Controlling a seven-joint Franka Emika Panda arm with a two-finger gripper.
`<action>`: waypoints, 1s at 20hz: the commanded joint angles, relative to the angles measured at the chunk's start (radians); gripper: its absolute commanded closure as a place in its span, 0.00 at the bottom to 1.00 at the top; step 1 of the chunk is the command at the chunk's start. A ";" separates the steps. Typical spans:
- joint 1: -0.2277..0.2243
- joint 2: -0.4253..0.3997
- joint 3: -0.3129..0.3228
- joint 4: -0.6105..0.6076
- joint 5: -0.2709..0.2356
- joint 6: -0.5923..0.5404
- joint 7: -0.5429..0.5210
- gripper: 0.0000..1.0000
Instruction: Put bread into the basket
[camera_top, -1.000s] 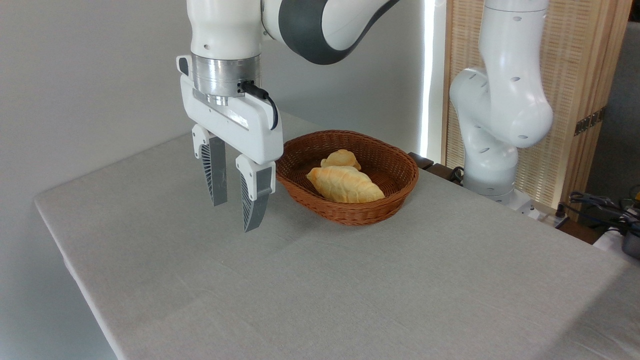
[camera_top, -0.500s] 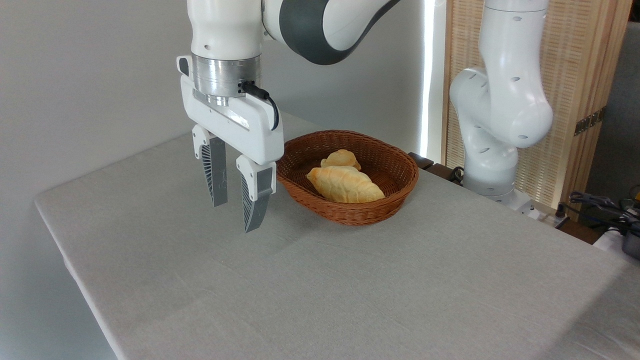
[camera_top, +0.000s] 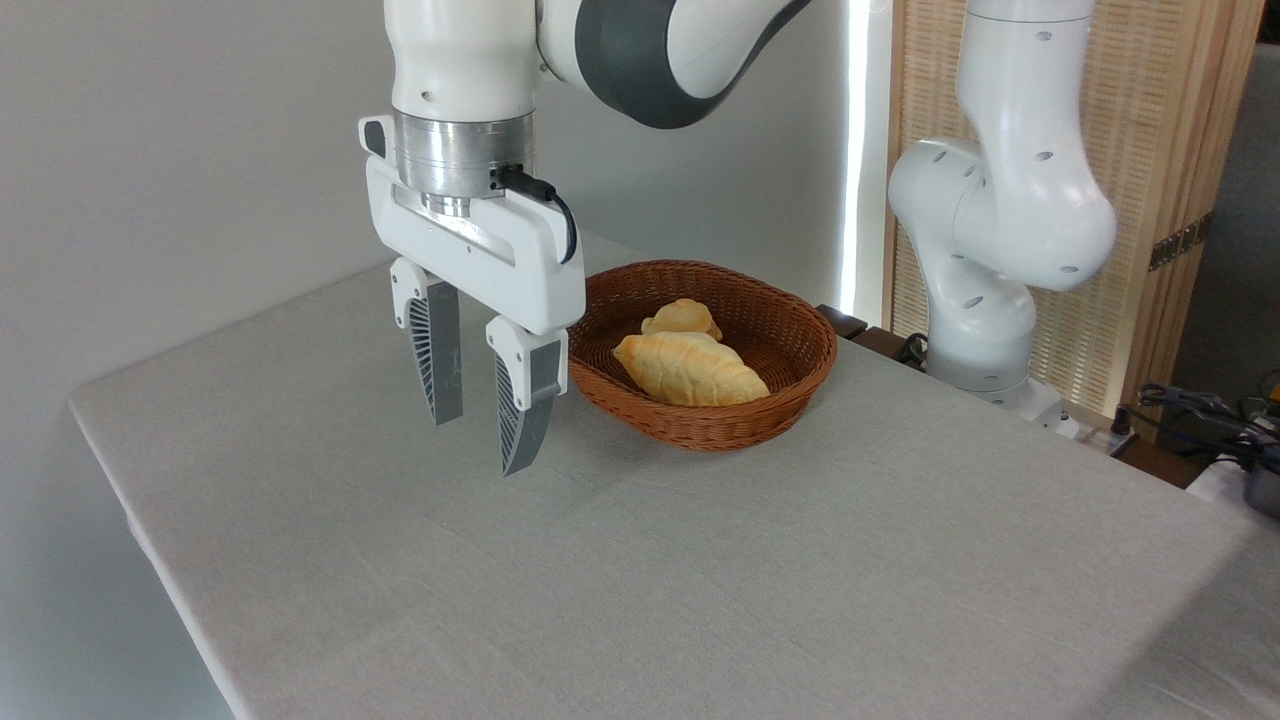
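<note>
From the fixed camera, the bread (camera_top: 690, 368) lies inside the basket (camera_top: 790, 400) (a small bun (camera_top: 682, 318) sits behind it), so the task looks done. The gripper (camera_top: 482, 445) hangs left of the basket above the desk (camera_top: 700, 580), jaws apart and empty.

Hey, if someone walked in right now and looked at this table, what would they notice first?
Probably the big white pincer, open and empty, hanging above the grey tablecloth at left of centre. Just right of it and farther back, the brown wicker basket holds the long golden bread, with a small round bun behind the loaf.
</note>
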 joint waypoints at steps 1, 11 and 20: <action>0.091 0.000 -0.080 0.007 -0.029 -0.001 0.013 0.00; 0.084 0.003 -0.078 0.007 -0.036 -0.001 0.013 0.00; 0.082 0.003 -0.077 0.007 -0.036 -0.015 0.018 0.00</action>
